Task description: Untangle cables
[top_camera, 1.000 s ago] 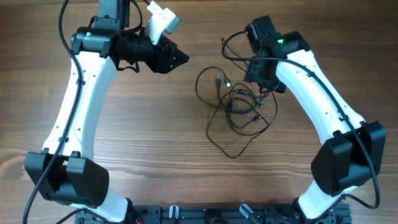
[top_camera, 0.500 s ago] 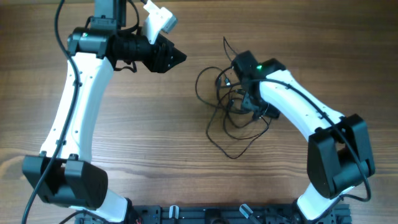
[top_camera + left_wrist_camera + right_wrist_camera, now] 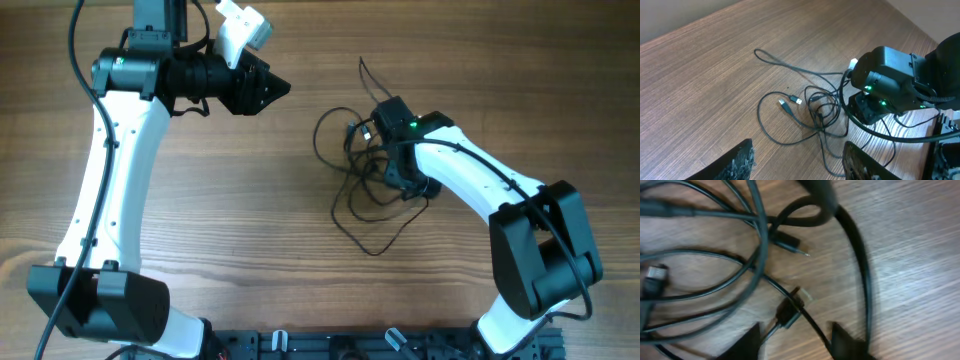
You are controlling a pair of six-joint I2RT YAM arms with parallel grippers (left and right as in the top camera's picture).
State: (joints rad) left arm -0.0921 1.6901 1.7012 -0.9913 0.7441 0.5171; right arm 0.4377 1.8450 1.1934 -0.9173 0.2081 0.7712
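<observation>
The tangled black cables lie on the wooden desk, right of centre. The heap's long axis runs from a thin loose tail pointing at the far edge to a wide loop nearest the robot. The left claw hangs well apart from the heap, its fingers spread around nothing. The right claw is low over the knot with its fingers apart, and a USB plug lies just ahead of them, tip towards the upper right. From overhead the right arm hides part of the heap. The right wrist view is blurred and cuts the strands off at its left edge.
</observation>
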